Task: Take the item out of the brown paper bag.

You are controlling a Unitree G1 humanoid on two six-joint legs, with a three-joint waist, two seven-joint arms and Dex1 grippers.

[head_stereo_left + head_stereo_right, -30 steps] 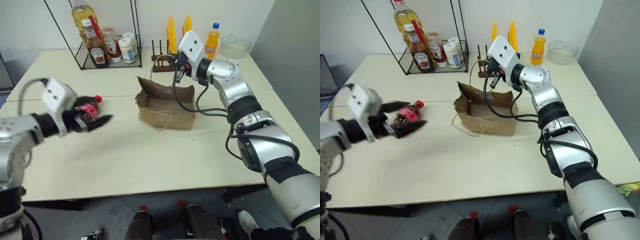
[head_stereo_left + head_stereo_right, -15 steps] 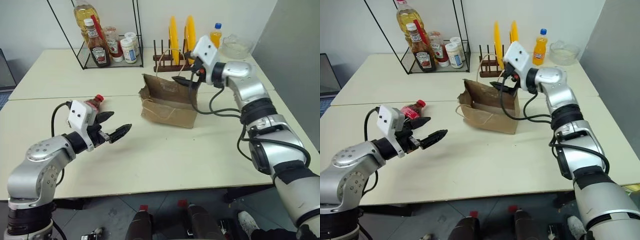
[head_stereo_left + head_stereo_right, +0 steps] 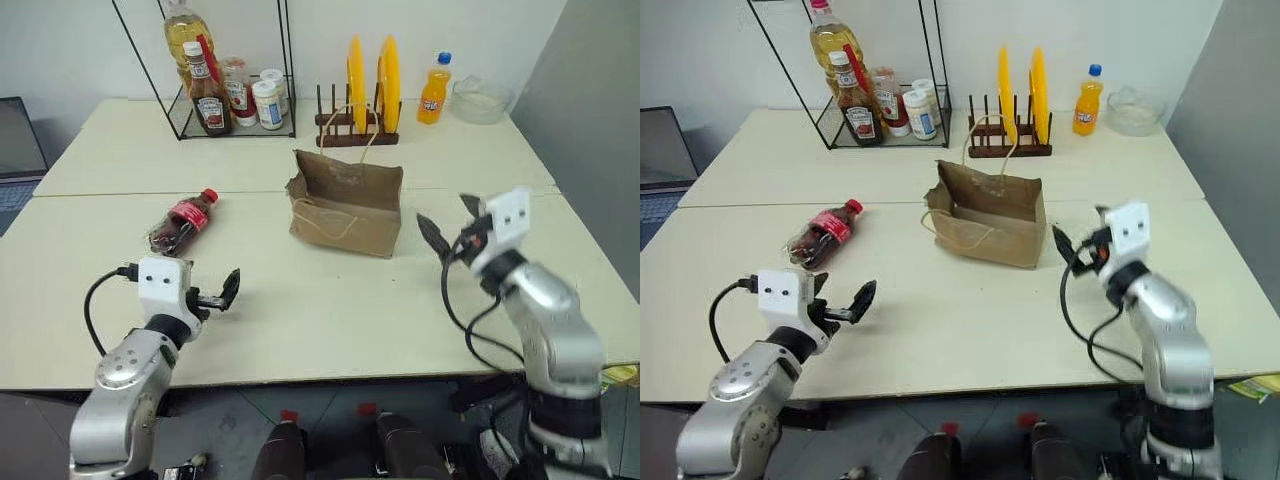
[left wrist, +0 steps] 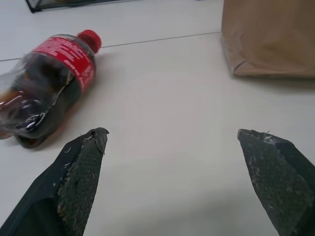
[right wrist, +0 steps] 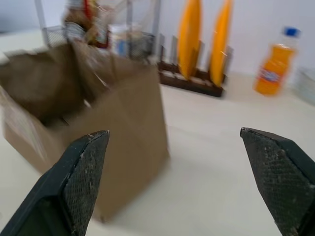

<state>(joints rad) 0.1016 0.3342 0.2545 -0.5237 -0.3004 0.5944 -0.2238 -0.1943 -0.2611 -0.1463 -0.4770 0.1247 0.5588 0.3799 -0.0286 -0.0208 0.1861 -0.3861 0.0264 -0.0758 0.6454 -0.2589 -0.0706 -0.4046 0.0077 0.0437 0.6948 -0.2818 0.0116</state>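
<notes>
The cola bottle (image 3: 183, 221) lies on its side on the table (image 3: 330, 300), out of the brown paper bag (image 3: 347, 203). My left gripper (image 3: 214, 297) and right gripper (image 3: 448, 228) both gape, empty. If I bump the bottle, it could roll off

The cola bottle (image 3: 184, 221) lies on its side on the surface (image 3: 300, 300), well left of the paper bag (image 3: 347, 203), which stands upright with its mouth open. The left tool (image 3: 222, 293) hovers near the surface's front edge, fingers apart and empty. The right tool (image 3: 447, 226), also spread and empty, hangs right of the bag.
</notes>
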